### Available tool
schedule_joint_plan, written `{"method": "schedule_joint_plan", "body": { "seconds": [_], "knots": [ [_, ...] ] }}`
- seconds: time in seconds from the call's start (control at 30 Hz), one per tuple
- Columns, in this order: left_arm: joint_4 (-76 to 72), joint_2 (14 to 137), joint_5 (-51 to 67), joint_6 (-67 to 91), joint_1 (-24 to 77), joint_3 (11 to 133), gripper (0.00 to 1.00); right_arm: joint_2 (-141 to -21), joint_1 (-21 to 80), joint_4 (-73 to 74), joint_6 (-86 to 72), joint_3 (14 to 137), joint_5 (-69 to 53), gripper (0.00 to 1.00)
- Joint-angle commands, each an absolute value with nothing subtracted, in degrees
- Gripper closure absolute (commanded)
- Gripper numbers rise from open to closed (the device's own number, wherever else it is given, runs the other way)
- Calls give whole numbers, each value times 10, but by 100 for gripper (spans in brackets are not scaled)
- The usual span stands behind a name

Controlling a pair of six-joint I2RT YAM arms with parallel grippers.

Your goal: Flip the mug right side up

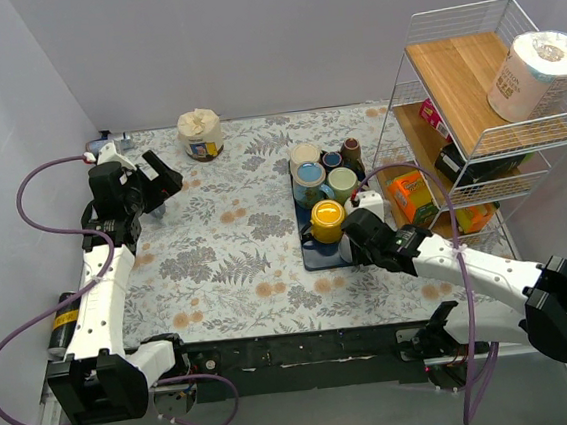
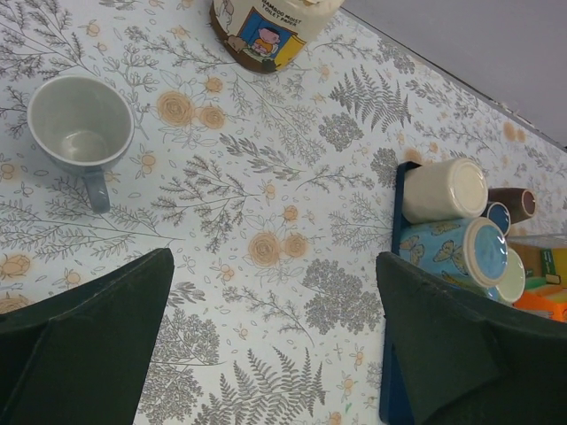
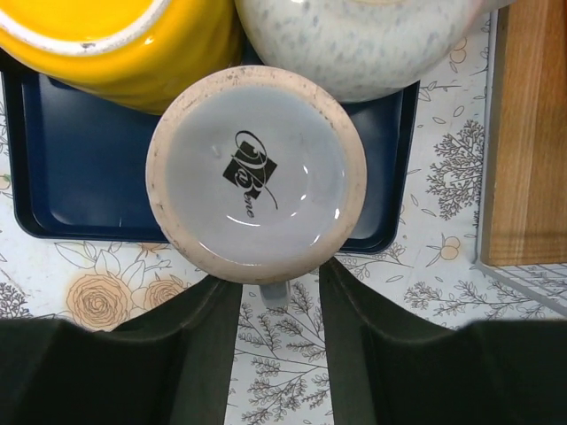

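Observation:
An upside-down grey mug [image 3: 255, 170] with a pale rim and a printed logo on its base stands at the near edge of the blue tray [image 3: 80, 177]. Its handle [image 3: 275, 292] points toward me. My right gripper [image 3: 279, 354] is partly open and closing, its fingers on either side of the handle without touching it. In the top view the right gripper [image 1: 354, 238] covers this mug. My left gripper [image 1: 165, 179] is open and empty above the table's far left. An upright grey mug [image 2: 80, 124] stands on the cloth beyond it.
The tray [image 1: 313, 260] holds several mugs, among them a yellow one [image 1: 326, 218] and a speckled white one [image 3: 354, 44] right behind the grey mug. A wire rack [image 1: 496, 122] stands at the right. A wrapped roll [image 1: 199, 132] sits at the back.

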State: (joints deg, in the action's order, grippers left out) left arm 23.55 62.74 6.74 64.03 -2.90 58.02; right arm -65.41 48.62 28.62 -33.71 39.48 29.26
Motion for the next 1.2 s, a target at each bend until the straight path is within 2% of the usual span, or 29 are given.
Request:
{"method": "schedule_joint_plan", "body": {
  "seconds": [0.0,0.07,0.37,0.43,0.47,0.53,0.67,0.83,1.03,1.17],
  "knots": [
    [232,611,98,653,-32,592,2,-659,482,243,-323,385,307,57],
    [232,610,100,656,-32,588,2,-665,482,240,-321,381,309,63],
    [228,599,110,663,-32,575,2,-667,482,232,-317,362,305,69],
    [229,598,112,664,-32,573,2,-666,482,233,-313,363,302,75],
    [229,597,116,668,-32,574,2,-665,482,233,-307,362,300,86],
    [227,595,125,670,-32,574,2,-665,482,238,-303,365,294,99],
    [226,588,152,686,-32,576,2,-641,482,264,-303,386,286,99],
    [206,587,258,713,-32,567,2,-591,482,313,-308,454,258,99],
    [91,577,398,775,-32,521,2,-553,483,354,-346,538,200,99],
    [59,579,437,801,-31,516,2,-546,482,351,-364,588,163,99]
  ]
}}
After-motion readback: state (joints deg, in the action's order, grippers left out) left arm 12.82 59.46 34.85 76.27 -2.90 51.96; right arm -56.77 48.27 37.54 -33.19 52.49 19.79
